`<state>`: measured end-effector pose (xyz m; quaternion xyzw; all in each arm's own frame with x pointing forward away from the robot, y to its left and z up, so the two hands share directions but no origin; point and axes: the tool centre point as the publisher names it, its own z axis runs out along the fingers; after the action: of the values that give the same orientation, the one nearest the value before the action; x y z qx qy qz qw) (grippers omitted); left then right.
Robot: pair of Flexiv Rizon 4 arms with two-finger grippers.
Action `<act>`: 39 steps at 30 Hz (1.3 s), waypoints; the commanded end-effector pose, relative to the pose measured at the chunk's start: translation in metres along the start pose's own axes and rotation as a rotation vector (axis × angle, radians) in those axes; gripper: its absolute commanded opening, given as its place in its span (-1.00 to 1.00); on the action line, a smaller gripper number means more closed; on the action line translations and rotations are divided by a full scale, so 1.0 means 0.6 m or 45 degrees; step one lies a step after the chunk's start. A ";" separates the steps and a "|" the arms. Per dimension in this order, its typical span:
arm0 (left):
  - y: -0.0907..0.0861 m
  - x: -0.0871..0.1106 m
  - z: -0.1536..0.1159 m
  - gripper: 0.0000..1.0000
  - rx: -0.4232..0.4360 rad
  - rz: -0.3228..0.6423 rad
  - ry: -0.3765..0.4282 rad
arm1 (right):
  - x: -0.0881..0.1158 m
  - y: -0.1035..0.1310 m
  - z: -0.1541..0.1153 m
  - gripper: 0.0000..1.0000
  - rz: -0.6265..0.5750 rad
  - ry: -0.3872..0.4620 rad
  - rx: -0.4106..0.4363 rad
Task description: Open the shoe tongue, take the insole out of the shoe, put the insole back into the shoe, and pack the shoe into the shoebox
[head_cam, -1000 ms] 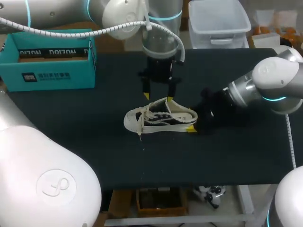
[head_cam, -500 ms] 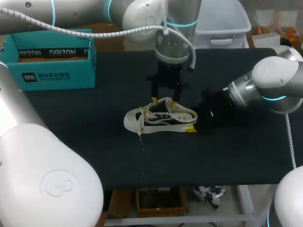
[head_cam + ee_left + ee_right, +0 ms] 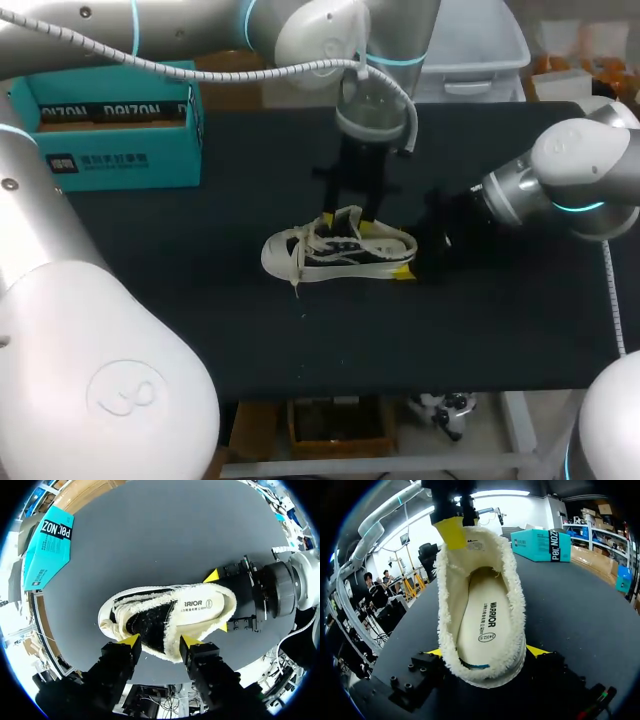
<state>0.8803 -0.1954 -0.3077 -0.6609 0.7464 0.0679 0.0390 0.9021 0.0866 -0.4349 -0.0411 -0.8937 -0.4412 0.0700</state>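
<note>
A cream low sneaker (image 3: 340,250) with black panels lies on its sole mid-table, toe to the left. My left gripper (image 3: 347,218) comes straight down over it. In the left wrist view its yellow tips (image 3: 160,641) straddle the raised tongue (image 3: 150,622), open, with a narrow gap. My right gripper (image 3: 408,255) lies low at the heel; its fingers (image 3: 486,652) press both sides of the heel. The insole (image 3: 485,615) lies flat inside the shoe. The teal shoebox (image 3: 110,130) stands open at the back left.
A black mat (image 3: 200,330) covers the table. The right arm's wrist (image 3: 470,215) stretches across the mat to the shoe's right. Loose laces (image 3: 297,262) trail off the toe toward the front.
My left gripper has moved right and down onto the shoe's tongue, and its fingers have drawn closer together. The right arm and the shoe have kept still.
</note>
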 end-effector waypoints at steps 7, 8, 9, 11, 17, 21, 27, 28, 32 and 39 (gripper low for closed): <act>0.013 0.003 0.009 -0.35 0.024 -0.046 -0.008 | -0.006 -0.018 0.025 -1.00 0.000 0.004 -0.005; 0.013 0.002 0.009 -0.52 0.023 -0.047 -0.008 | -0.006 -0.018 0.025 -1.00 0.000 0.004 -0.005; 0.012 0.002 0.008 -0.52 0.025 -0.048 -0.007 | -0.006 -0.018 0.025 -1.00 0.000 0.004 -0.005; 0.012 -0.004 0.008 -1.00 0.027 -0.068 -0.009 | -0.006 -0.018 0.025 -1.00 0.000 0.004 -0.005; 0.012 -0.016 0.007 -1.00 0.025 -0.084 0.004 | -0.006 -0.018 0.025 -1.00 0.000 0.004 -0.005; 0.012 -0.015 0.009 -1.00 0.051 -0.092 0.052 | -0.006 -0.018 0.025 -1.00 0.000 0.004 -0.005; 0.008 -0.080 -0.012 -1.00 0.082 -0.042 0.189 | -0.006 -0.018 0.025 -1.00 0.000 0.004 -0.005; 0.009 -0.097 -0.017 -1.00 0.089 -0.043 0.227 | -0.006 -0.018 0.025 -1.00 0.000 0.004 -0.005; 0.006 -0.133 -0.020 -1.00 0.076 -0.030 0.291 | -0.006 -0.018 0.025 -1.00 0.000 0.004 -0.005; 0.004 -0.157 -0.022 -1.00 0.074 0.060 0.382 | -0.006 -0.018 0.025 -1.00 0.000 0.004 -0.005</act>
<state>0.8913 -0.1266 -0.2852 -0.6510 0.7590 -0.0062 -0.0067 0.9021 0.0886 -0.4348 -0.0412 -0.8932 -0.4422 0.0702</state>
